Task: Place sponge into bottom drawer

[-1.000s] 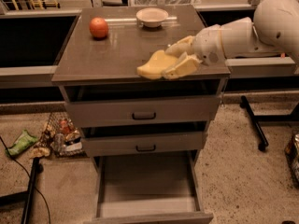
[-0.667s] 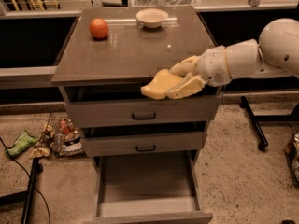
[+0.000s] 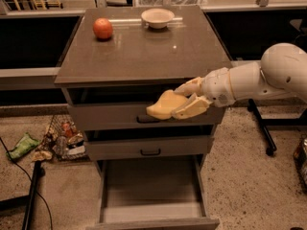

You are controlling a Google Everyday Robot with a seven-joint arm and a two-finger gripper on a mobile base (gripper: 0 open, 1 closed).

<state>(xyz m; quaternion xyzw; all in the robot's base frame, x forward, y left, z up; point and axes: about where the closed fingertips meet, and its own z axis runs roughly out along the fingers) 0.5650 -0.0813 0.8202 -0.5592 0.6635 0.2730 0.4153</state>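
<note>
We hold the pale-yellow foam sponge (image 3: 162,106) in our two-finger gripper (image 3: 178,103).
Jaws pinch it; the open grey bottom drawer (image 3: 153,189) lies below them.

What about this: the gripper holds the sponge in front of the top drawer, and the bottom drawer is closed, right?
No: the camera view shows the bottom drawer open, not closed. The gripper does hold the sponge in front of the top drawer.
</note>
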